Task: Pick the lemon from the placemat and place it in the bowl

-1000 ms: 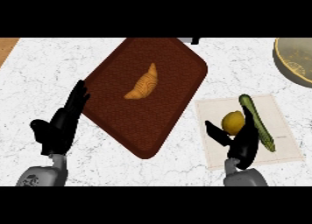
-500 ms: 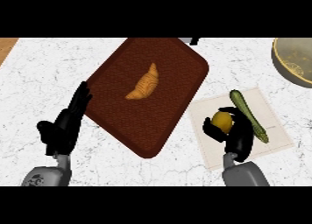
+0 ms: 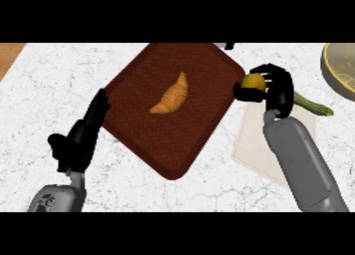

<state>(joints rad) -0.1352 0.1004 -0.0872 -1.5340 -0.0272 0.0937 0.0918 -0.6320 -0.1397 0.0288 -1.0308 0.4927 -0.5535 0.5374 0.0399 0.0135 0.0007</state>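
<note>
We are at the carry step; our right hand (image 3: pixel 274 90) is curled round the lemon (image 3: pixel 254 82), holding it over the top edge of the placemat (image 3: pixel 256 145); next, we judge, comes a swing right to the bowl (image 3: pixel 348 67), then letting go; our left hand (image 3: pixel 81 140) rests open.

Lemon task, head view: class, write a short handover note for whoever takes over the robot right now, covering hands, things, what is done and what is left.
Left hand: open, resting at the view's left, holding nothing.
Right hand: fingers curled round the lemon.
The lemon shows by the brown board's right edge, past the placemat's far corner. The bowl sits at the far right.
Done: lemon grasped.
Left: carry it to the bowl and release.
</note>
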